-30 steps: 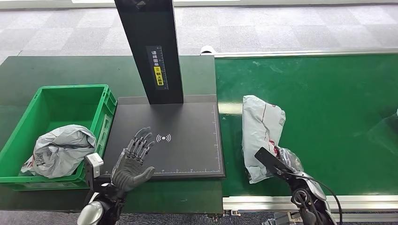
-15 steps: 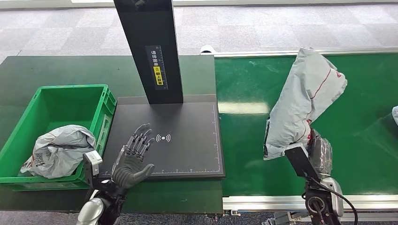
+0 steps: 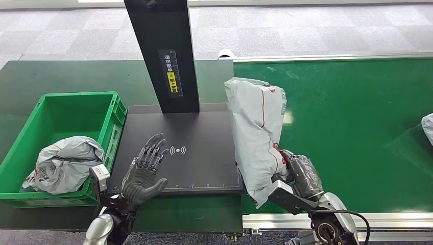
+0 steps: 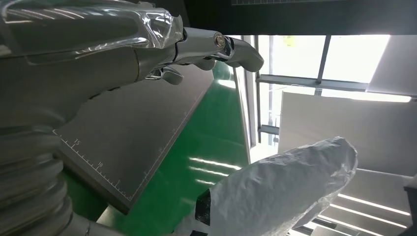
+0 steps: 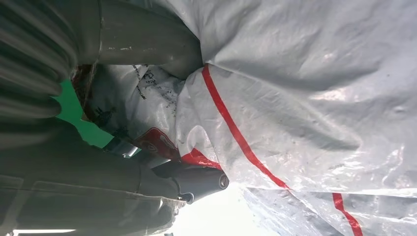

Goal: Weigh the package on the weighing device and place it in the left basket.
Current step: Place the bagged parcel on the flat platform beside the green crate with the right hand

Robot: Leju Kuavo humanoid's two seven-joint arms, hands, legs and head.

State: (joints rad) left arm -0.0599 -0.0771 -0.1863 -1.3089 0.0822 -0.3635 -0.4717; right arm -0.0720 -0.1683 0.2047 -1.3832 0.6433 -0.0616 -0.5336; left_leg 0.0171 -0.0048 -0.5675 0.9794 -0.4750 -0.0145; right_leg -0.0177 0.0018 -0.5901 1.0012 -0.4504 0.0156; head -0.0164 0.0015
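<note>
My right hand (image 3: 300,176) grips the lower end of a grey plastic mail package (image 3: 257,132) with a red line and holds it up, tilted, over the right edge of the black weighing plate (image 3: 204,132). Close up, the package (image 5: 305,98) fills the space before my right hand's thumb (image 5: 142,49). My left hand (image 3: 144,171) hovers open over the plate's front left corner, fingers spread. The left wrist view has the left hand (image 4: 98,54), the plate (image 4: 142,128) and the raised package (image 4: 280,191). A green basket (image 3: 25,153) stands left of the plate.
A crumpled grey package (image 3: 66,163) lies in the green basket. The scale's black post (image 3: 163,51) rises at the plate's back edge. The green conveyor belt (image 3: 357,127) runs to the right, with another pale package (image 3: 428,127) at its right edge.
My right hand lifted the package off the belt, swung it up at the right, then carried it left to the plate's right edge. My left hand has barely moved.
</note>
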